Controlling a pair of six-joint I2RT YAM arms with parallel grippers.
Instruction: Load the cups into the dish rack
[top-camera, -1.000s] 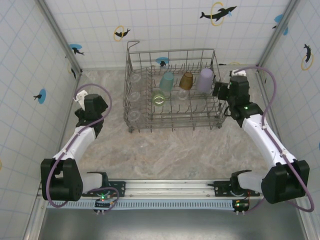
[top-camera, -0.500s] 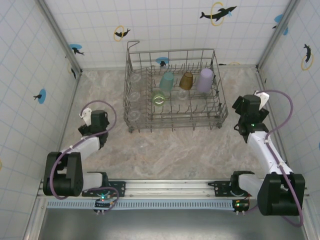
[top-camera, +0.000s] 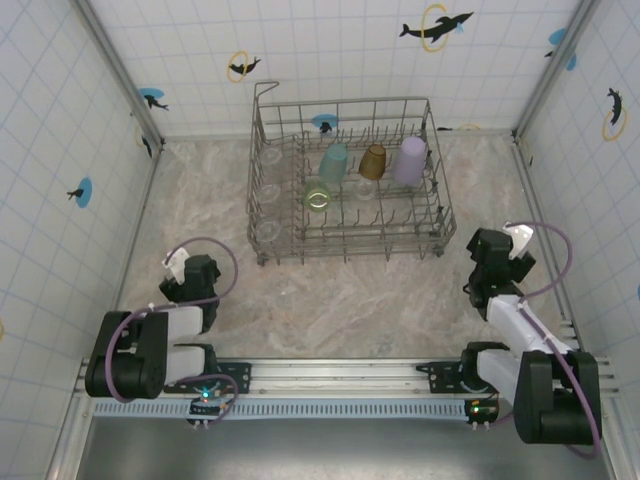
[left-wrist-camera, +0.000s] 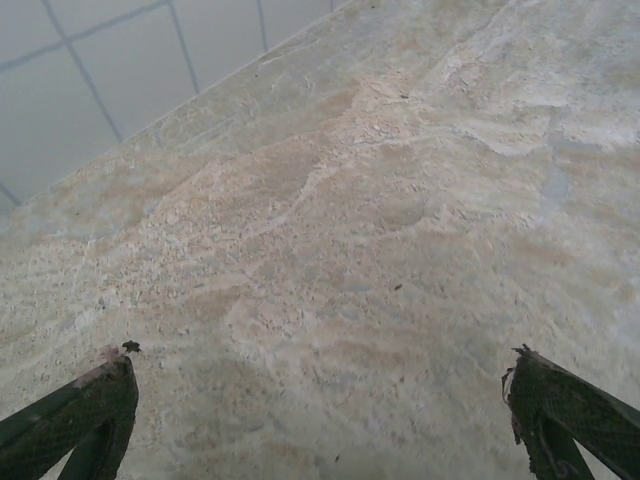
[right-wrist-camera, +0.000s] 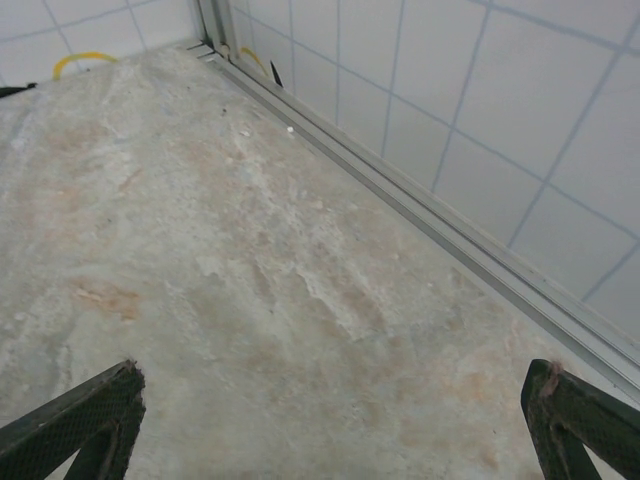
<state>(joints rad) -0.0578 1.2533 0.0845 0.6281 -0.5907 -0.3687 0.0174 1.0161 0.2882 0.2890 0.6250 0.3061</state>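
Cups, every one I can make out, already sit inside the dish rack (top-camera: 345, 256); the teal cup (top-camera: 333, 160), the amber cup (top-camera: 372, 160) and the lavender cup (top-camera: 409, 160) lean in a row along the rack's far half; the light green cup (top-camera: 318, 195) stands just nearer than the teal one; three clear cups (top-camera: 267, 192) line the rack's left end. The rack's long axis runs across the counter (top-camera: 350, 300), side to side.

The left claw (left-wrist-camera: 318, 372) has its jaws spread wide over bare counter, gripping nothing; it hangs on the near side of the rack, off its left corner, closest to the clear cups. The right claw (right-wrist-camera: 335, 385) is likewise spread wide and carries nothing; it hangs off the rack's near right corner, by the side wall, closest to the lavender cup. Both stand well apart from the rack, which lies ahead of them and between them.

By my reading the loading looks complete; if another cup remained, whichever claw is on its side of the rack would be the one to take it.
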